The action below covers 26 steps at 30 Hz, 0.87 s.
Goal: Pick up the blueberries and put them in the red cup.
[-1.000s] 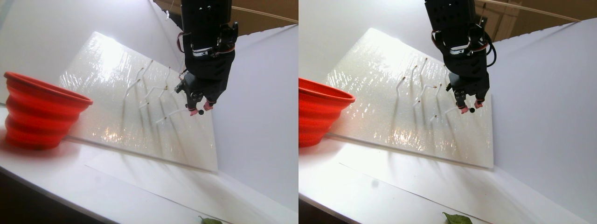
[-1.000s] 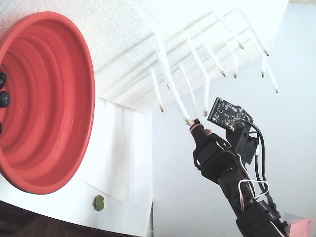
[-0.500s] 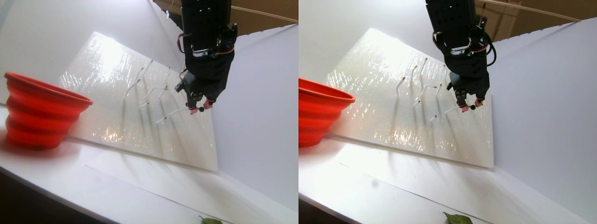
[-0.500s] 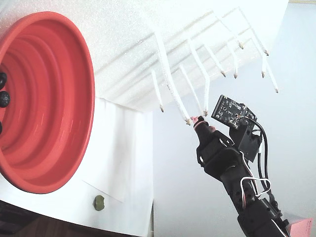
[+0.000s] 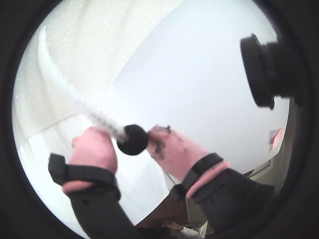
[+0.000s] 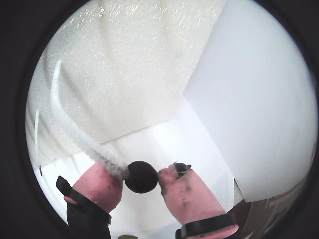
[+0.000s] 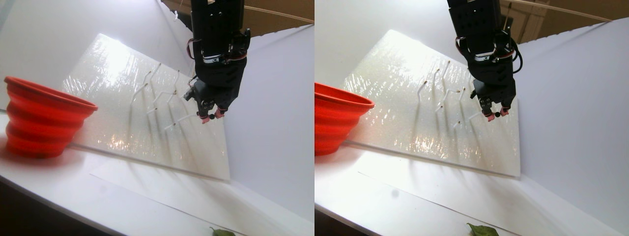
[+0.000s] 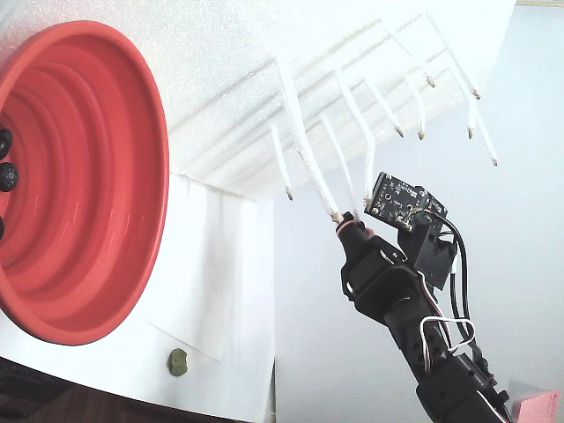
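My gripper (image 5: 130, 137) is shut on one blueberry (image 5: 132, 140), a round black ball pinched between the pink fingertip pads (image 5: 94, 147). The berry sits at the tip of a white fuzzy stem (image 5: 75, 94). It also shows in the other wrist view (image 6: 142, 176), with the gripper (image 6: 141, 178) around it. In the stereo pair view the gripper (image 7: 210, 116) is high in front of the foam board, far right of the red cup (image 7: 42, 115). In the fixed view the red cup (image 8: 97, 176) holds a few blueberries (image 8: 7, 174) at the left edge, and the gripper (image 8: 345, 220) is at a stem tip.
A tilted white foam board (image 7: 113, 83) carries several white stems (image 8: 388, 97) with bare brown tips. A small green lump (image 8: 179, 362) lies on the white sheet below the cup. A pink note (image 8: 538, 407) is at the lower right. A green leaf (image 7: 223, 232) lies at the front edge.
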Available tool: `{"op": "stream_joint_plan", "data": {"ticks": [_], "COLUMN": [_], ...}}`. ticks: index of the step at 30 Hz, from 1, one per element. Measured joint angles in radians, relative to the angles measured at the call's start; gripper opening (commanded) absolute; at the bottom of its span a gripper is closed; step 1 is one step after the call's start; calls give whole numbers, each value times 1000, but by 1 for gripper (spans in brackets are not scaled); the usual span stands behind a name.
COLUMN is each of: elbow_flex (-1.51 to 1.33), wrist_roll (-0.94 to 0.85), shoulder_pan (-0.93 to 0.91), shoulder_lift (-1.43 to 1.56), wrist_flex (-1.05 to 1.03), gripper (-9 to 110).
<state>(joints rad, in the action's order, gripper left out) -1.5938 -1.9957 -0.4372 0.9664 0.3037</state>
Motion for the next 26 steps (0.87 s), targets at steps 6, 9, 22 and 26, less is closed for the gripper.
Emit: {"op": "stream_joint_plan", "data": {"ticks": [6,9,22,26], "elbow_flex": [0,0,0,-28], "wrist_roll": [-9,-9,-9,-9], "shoulder_pan": [0,0,0,0], "shoulder_lift": [0,0,0,8], "wrist_flex": [0,0,0,0], "gripper": [12,12,11,11]}}
